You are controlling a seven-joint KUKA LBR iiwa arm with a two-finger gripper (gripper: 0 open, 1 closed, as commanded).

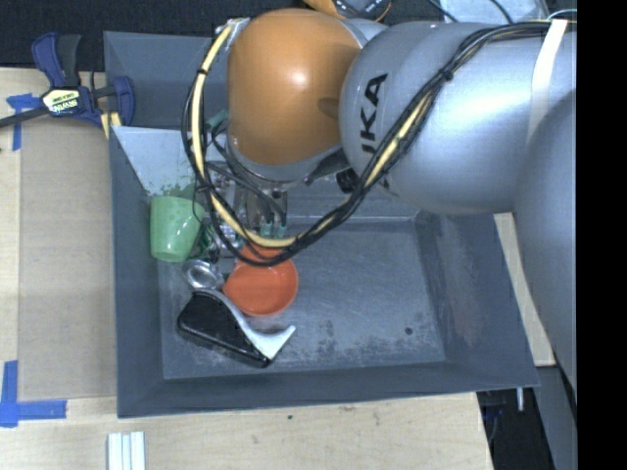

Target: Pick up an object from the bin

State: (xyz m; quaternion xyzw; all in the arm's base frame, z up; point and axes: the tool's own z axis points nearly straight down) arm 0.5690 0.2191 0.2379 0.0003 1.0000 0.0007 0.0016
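My gripper (257, 207) hangs low at the bin's left side, mostly hidden under the arm's wrist. Just below it lies a round orange bowl (263, 289). To its left a green cup (173, 227) lies against the bin's left wall. A small shiny silver thing (204, 275) sits between the cup and the bowl. A flat black object (217, 327) lies in the front left corner, with a white curved piece (266, 339) resting against it.
All the loose things crowd the bin's left half, near the left wall and front left corner. The arm and its orange cover hang over the back of the bin. Bare grey floor stretches to the right.
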